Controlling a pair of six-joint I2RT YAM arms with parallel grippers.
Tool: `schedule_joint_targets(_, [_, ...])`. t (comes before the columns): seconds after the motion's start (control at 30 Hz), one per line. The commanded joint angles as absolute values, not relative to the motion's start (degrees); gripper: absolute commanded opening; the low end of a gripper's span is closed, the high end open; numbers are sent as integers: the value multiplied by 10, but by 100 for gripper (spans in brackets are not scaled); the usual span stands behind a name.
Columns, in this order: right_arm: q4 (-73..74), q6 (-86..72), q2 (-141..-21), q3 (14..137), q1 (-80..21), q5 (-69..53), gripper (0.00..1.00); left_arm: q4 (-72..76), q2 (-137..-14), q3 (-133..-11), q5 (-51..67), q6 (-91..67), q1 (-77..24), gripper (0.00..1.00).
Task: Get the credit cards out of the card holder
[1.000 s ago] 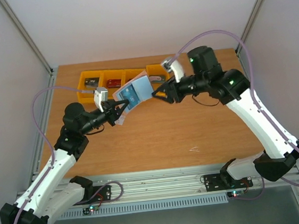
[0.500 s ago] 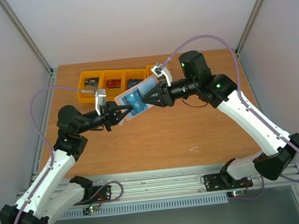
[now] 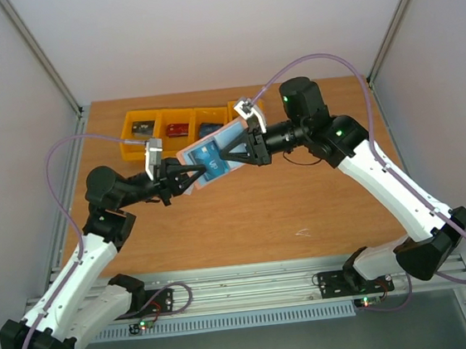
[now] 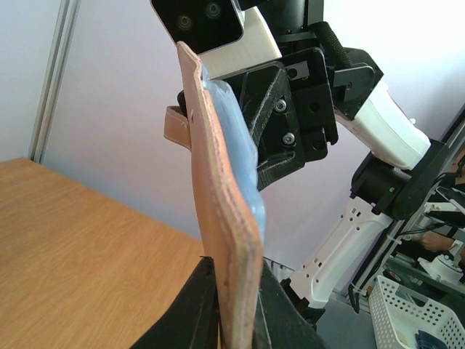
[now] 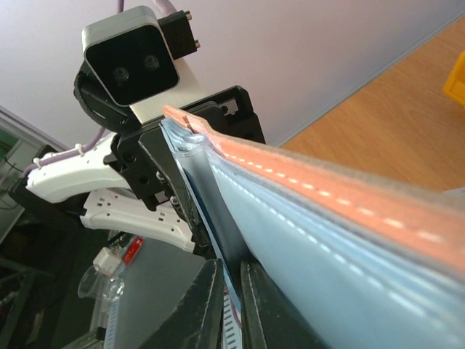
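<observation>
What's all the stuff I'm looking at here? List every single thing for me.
table: one, brown wood, under everything
bins: one row, orange, far left of the table, small dark and red items inside
card holder: one, blue-grey inside, pinkish outside, held in the air between both grippers
scrap: one, white, tiny, near the table's front
basket: one, white, background of the left wrist view
cables: two, purple, looping over the arms
left gripper: black, shut on the holder
right gripper: black, shut on the holder's other side
</observation>
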State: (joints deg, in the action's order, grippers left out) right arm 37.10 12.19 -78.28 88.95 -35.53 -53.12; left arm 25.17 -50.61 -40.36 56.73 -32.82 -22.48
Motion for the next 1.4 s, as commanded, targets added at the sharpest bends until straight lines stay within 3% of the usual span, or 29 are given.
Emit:
schedule_joint_targets(0.0, [339,113,-793,888,-372,-562,3,300,-501,-410,574,-330,-229,0])
schedule_joint_targets(0.37, [331,121,-773,883,-370,-578,1,294,-496,-405,579,-332,-229,0])
schedule_joint_targets(0.5, [381,129,-809,917,-380,-580,12,293,-498,-404,576,-327,-230,0])
schedule_joint_targets(0.63, [354,126,-803,911,-388,-583,2,291,-496,-402,573,-330,-230,0])
schedule_joint_targets(0.8, [352,125,-799,912,-388,-593,1,290,-496,-399,571,-330,-231,0])
schedule_joint_targets(1.07, [338,111,-823,930,-416,-624,11,284,-499,-400,566,-329,-232,0])
schedule_joint_targets(1.23, [334,121,-810,931,-421,-615,2,284,-498,-398,561,-331,-232,0])
schedule_joint_targets(1.37, [349,133,-805,931,-421,-602,1,279,-499,-397,557,-332,-232,0])
